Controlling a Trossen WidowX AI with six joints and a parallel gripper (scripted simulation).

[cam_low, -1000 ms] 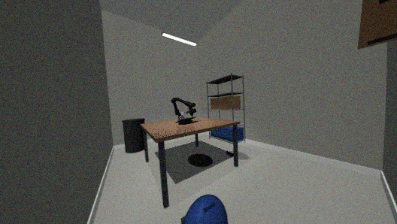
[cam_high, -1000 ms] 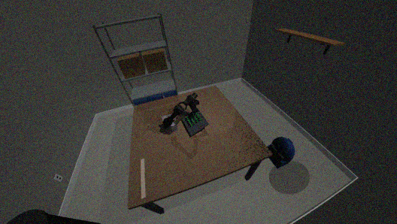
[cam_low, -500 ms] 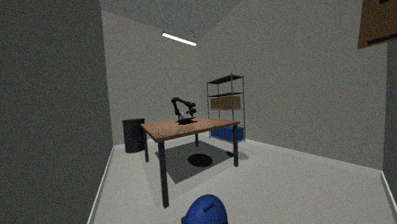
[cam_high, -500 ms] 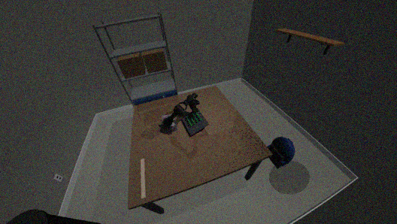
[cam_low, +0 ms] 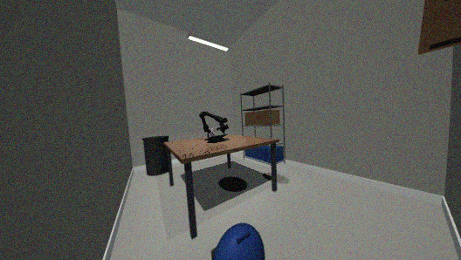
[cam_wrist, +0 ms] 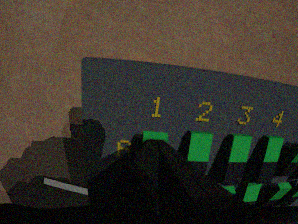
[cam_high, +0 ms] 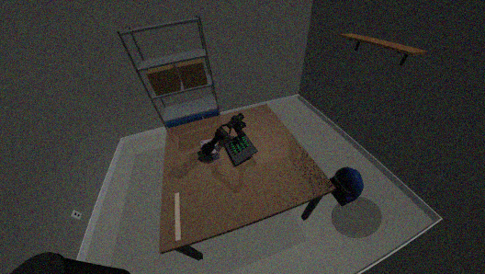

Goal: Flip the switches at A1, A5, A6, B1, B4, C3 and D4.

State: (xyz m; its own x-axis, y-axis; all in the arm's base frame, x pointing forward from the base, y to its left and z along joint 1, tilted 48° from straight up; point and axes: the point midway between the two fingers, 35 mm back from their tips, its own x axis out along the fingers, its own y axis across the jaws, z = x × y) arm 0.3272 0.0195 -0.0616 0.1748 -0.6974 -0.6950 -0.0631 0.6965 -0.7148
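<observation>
The dark switch panel (cam_high: 242,159) (cam_low: 216,140) (cam_wrist: 120,85) lies on the table, with the yellow column numbers 1 to 4 readable in the wrist view. My gripper (cam_wrist: 154,147) is shut and empty, a dark shape low in the wrist view. Its tips are at the column 1 switch of the farthest row (cam_wrist: 155,135), covering most of it; only a green strip shows. Right of it, the green faces of the column 2 switch (cam_wrist: 200,147), column 3 switch (cam_wrist: 240,149) and column 4 switch (cam_wrist: 273,149) show. Contact is unclear. Nearer switches are partly hidden or cut off.
The panel rests on the wooden table (cam_high: 257,193) (cam_low: 236,146). A metal shelf rack (cam_high: 142,84) (cam_low: 284,126) stands behind the table. A blue object (cam_high: 350,183) is by the table corner in the top view. A dark bin (cam_low: 156,157) stands beside the table.
</observation>
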